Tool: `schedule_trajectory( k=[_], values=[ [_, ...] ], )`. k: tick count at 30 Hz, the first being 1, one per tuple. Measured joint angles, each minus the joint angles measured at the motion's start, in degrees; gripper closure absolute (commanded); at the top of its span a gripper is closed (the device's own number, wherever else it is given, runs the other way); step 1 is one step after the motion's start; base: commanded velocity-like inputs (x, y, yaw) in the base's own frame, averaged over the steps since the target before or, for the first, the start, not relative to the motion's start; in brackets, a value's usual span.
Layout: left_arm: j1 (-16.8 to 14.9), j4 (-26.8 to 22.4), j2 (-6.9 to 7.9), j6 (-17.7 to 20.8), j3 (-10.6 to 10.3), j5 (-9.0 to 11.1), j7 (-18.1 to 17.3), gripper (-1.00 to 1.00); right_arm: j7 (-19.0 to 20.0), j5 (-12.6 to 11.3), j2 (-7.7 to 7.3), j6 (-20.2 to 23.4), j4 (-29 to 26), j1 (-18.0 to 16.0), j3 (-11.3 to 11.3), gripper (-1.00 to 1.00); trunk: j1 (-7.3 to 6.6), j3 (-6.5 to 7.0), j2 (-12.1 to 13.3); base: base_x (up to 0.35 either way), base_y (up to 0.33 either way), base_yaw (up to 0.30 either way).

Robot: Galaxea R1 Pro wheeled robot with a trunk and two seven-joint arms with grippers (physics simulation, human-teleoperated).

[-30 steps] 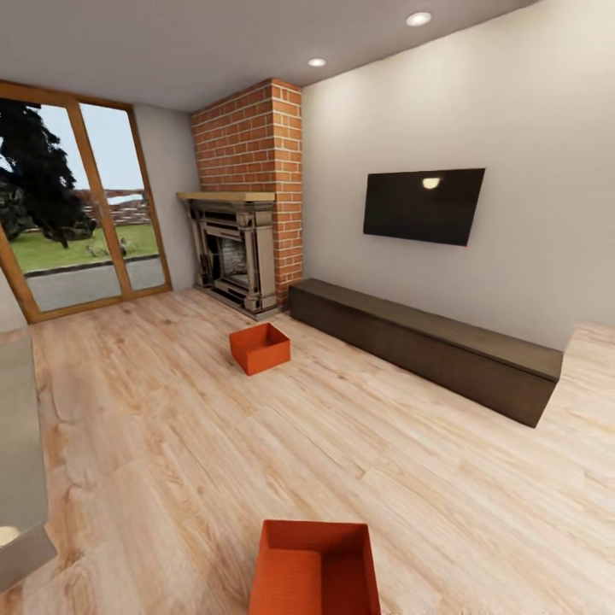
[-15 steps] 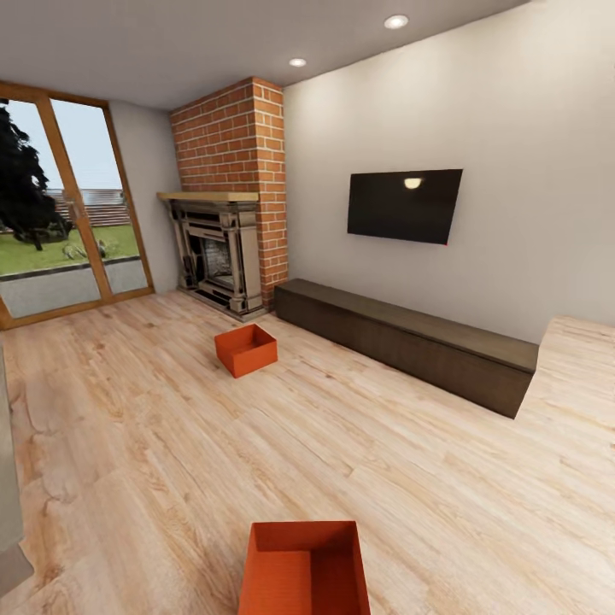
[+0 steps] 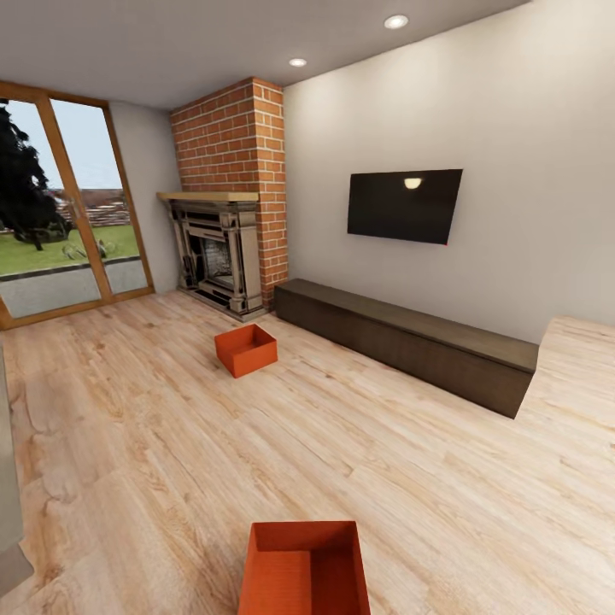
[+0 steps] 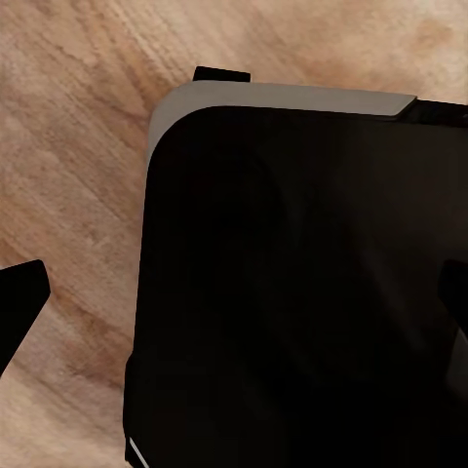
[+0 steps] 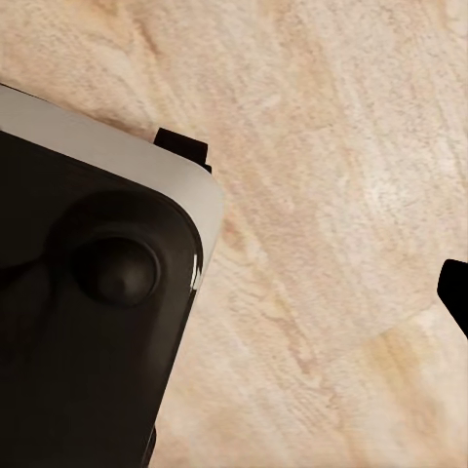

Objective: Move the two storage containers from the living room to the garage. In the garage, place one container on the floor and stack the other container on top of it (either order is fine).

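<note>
Storage containers, two of them, sit on the light wood plank floor (image 3: 410,478) of the living room, and I see both from the head camera. Starting with the biggest things: a pale grey wall (image 3: 512,111) runs along the right side, meeting a brick fireplace (image 3: 232,196) with a dark hearth surround in the far corner. To the left of that I have a wood-framed glass door (image 3: 60,205) looking out on grass and a dark tree. A long dark low cabinet (image 3: 410,342) stands against the pale wall, one end near the fireplace, and a wall TV (image 3: 403,205) hangs above it. Two ceiling spotlights (image 3: 395,21) glow overhead.

The nearer storage container (image 3: 306,568) lies at the bottom edge of my head view, open top up, cut off by the frame. The farther storage container (image 3: 246,348) rests on the planks in front of the fireplace, well apart from the first and just short of the cabinet's end.

In the left wrist camera I see the robot's dark rounded base (image 4: 292,292) over wood planks, with a dark fingertip (image 4: 19,307) at the frame edge; I cannot tell whether that gripper is spread or pressed together. The right wrist camera shows the same dark body (image 5: 88,312) and planks, and there too I cannot tell the gripper's state.
</note>
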Motion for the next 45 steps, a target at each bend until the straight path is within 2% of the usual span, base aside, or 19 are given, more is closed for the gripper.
schedule_trajectory(
  k=[20,38,45],
  values=[
    [0.00,0.00,0.00,0.00,0.00,0.02,0.00,-1.00,0.04,0.03,-0.10,-0.08,0.00,0.00,0.00,-1.00,0.00,-0.65,0.00,0.000,0.000,0.116],
    [0.00,0.00,0.00,0.00,0.00,0.02,0.00,-1.00,0.01,0.03,-0.19,-0.09,0.00,0.01,0.00,-1.00,0.00,-0.69,0.00,0.000,0.000,0.004],
    [0.00,0.00,0.00,0.01,0.00,0.01,0.00,-1.00,0.00,-0.05,-0.09,-0.09,0.00,0.01,0.00,-1.00,0.00,-0.68,0.00,0.000,0.000,-0.139]
  ],
)
